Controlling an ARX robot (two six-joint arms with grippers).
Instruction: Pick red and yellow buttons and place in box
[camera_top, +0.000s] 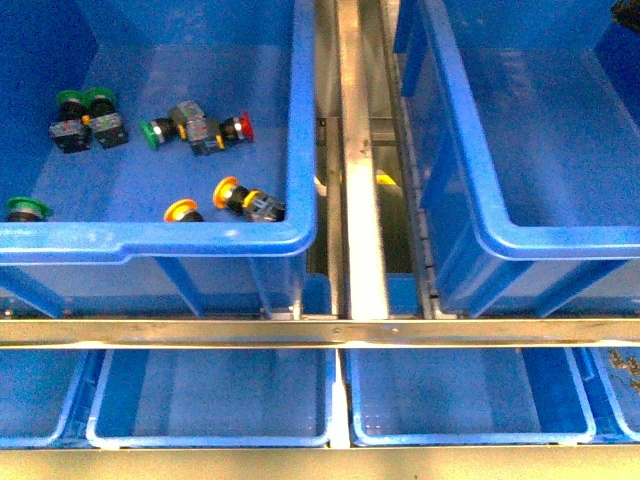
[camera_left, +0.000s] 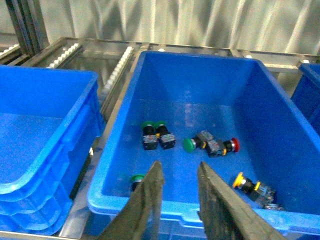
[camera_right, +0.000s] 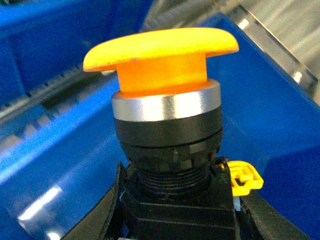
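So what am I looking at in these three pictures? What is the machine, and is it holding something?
It is a two-armed robot that sorts push-button switches. The front view comes from a camera on its body and looks down on blue crates; the left crate holds loose switches with green, red and yellow caps. The other two views come from cameras on the wrists. The left gripper hangs open above that crate, holding nothing. The right gripper is shut on a yellow button, seen very close.

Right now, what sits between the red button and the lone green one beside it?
In the front view, a grey-black switch body lies between the red button and the green button; the left wrist view shows it too.
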